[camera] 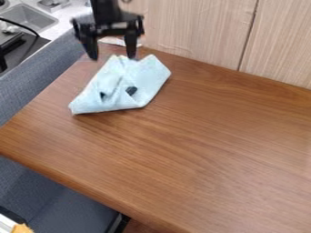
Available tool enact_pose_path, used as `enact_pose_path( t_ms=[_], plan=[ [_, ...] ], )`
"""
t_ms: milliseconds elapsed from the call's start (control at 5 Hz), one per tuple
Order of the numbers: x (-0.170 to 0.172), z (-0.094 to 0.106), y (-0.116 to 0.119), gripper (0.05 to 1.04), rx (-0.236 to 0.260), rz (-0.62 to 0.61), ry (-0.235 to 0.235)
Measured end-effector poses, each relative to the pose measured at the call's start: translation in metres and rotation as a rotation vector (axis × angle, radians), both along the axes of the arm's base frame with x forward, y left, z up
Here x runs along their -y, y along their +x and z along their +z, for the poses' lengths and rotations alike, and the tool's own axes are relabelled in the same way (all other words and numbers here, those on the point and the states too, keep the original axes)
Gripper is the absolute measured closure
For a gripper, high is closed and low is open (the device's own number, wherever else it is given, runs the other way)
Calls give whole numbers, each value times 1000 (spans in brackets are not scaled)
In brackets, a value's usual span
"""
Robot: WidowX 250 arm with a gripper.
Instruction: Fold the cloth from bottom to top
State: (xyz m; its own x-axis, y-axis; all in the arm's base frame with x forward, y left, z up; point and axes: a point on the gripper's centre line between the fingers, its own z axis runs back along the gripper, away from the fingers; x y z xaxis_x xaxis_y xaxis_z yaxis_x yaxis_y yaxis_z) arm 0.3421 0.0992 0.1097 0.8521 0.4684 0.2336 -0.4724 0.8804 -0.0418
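Note:
The black gripper (112, 55) hangs at the upper left of the camera view, over the far edge of the cloth, its two fingers spread wide apart with nothing held between them. Below it, the light blue cloth (120, 77) lies crumpled and partly folded on the brown wooden table (200, 145), near the table's far left corner. One corner of the cloth points to the lower left, and its lower edge runs nearly straight. Two small dark patches show on its middle.
Light wood panelling (194, 27) rises behind the table's far edge. A grey-blue padded surface (36, 84) runs along the left side, with a sink (27, 17) beyond it at the top left. A small orange object (22, 228) shows at the bottom left.

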Motion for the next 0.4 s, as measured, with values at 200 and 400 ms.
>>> enact_pose_path(
  t_ms=[200,400],
  plan=[
    [0,19,-11,83,34,20,27],
    [3,29,-20,83,57,35,29]
  ],
)
